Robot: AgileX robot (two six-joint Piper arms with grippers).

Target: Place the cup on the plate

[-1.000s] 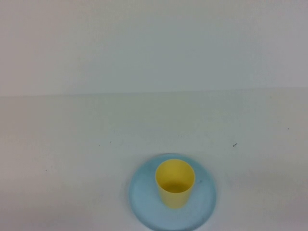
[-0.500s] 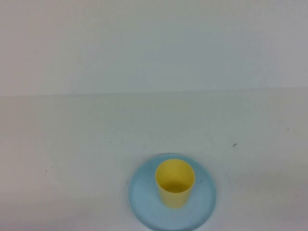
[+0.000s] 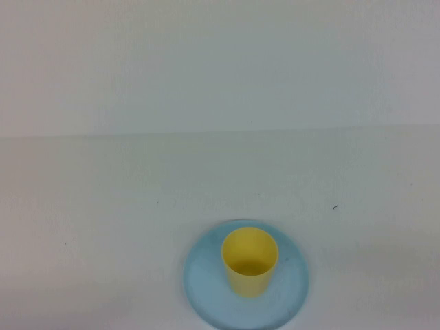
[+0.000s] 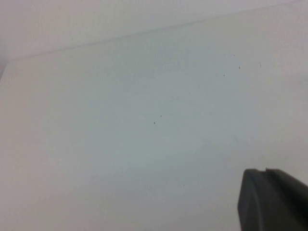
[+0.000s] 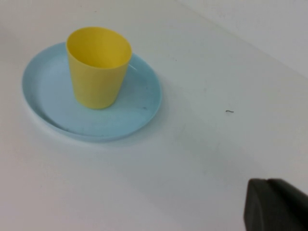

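High view: we see the cup [image 3: 250,261] upright on the plate [image 3: 206,282], near the desk's [image 3: 103,227] near edge, about mid-width; neither arm shows.

Left wrist view: we note bare desk and the left gripper [image 4: 272,199], a dark tip, fingers closed on nothing.

Right wrist view: cup [image 5: 98,67] stands just off the plate's [image 5: 43,91] centre. The right gripper [image 5: 274,204] sits well apart from it, closed and empty.

You see a cup [image 5: 98,67] of smooth, matt yellow plastic on a plate [image 5: 137,113] of smooth light blue plastic with a faint sheen. The white table [image 3: 103,199] looks smooth and matt.
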